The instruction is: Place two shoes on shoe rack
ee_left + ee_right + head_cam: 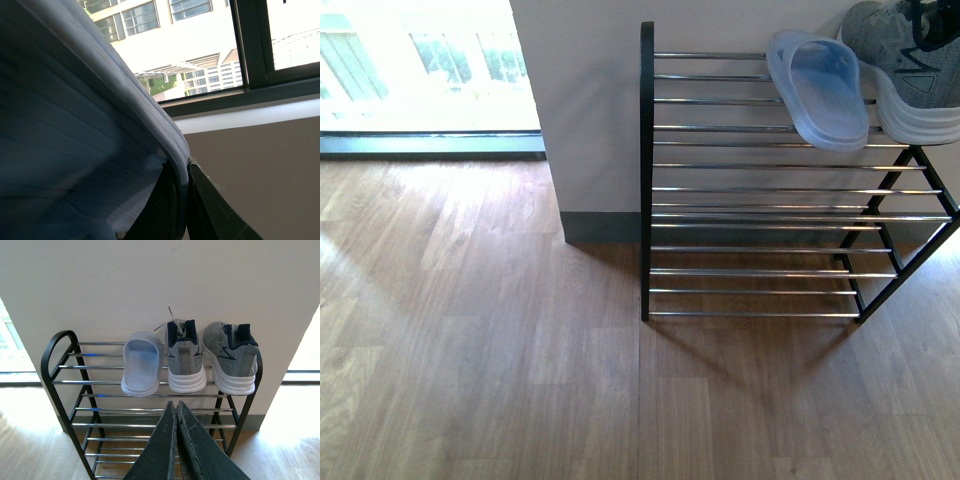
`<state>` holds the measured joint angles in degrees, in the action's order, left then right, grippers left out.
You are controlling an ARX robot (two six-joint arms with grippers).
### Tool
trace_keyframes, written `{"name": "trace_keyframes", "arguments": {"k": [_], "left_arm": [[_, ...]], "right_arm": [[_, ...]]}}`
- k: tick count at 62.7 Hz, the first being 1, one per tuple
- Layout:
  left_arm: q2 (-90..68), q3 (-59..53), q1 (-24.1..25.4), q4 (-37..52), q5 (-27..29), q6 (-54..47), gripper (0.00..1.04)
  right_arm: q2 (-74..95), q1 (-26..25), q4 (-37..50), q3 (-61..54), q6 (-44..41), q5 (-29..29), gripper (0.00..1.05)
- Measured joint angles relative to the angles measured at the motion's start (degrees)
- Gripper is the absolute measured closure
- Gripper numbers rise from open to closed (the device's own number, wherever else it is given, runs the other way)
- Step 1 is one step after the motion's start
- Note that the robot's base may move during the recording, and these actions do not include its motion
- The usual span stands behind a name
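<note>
L fingers (187,200) clamp slide (75,150); only R wrist shows 2 sneakers (186,362).

Slide (142,366), sneakers (210,360) atop rack (65,385)

1. Your right gripper (176,440) has two long, tapering black fingers with scuffed, scratched surfaces.
2. Your left gripper (186,200) shows dark greenish-black fingers, likewise scratched.
</note>
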<state>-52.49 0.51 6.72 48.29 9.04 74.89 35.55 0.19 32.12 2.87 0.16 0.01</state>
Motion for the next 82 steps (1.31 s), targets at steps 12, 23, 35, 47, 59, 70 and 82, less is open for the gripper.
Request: {"name": "trace_keyframes", "arguments": {"k": [12,23,35,47,59,70,82], "left_arm": [[0.00,0.00,0.00,0.00,0.00,0.00,1.03],[0.00,0.00,0.00,0.00,0.00,0.00,1.03],[0.00,0.00,0.00,0.00,0.02,0.00,1.03],[0.00,0.00,0.00,0.00,0.02,0.00,1.03],[0.00,0.00,0.00,0.00,0.00,0.00,1.03],[0.00,0.00,0.00,0.00,0.02,0.00,1.03],[0.00,0.00,0.00,0.00,0.02,0.00,1.03]], "right_arm": [[-3.45,-0.02,-0.81,-1.77,0.00,-0.04,1.03],[-9.03,-0.07,-5.73,-1.79,0.00,-0.02,1.03],[-13.81,-0.07,-10.34,-1.79,0.00,-0.02,1.03],[-18.49,-0.09,-14.91,-1.79,0.00,-0.02,1.03],[-21.77,-0.09,-18.18,-1.79,0.00,-0.02,1.03],[-24.24,-0.09,-20.72,-1.79,0.00,0.00,1.03],[-31.47,-0.09,-29.92,-1.77,0.00,-0.02,1.03]]}}
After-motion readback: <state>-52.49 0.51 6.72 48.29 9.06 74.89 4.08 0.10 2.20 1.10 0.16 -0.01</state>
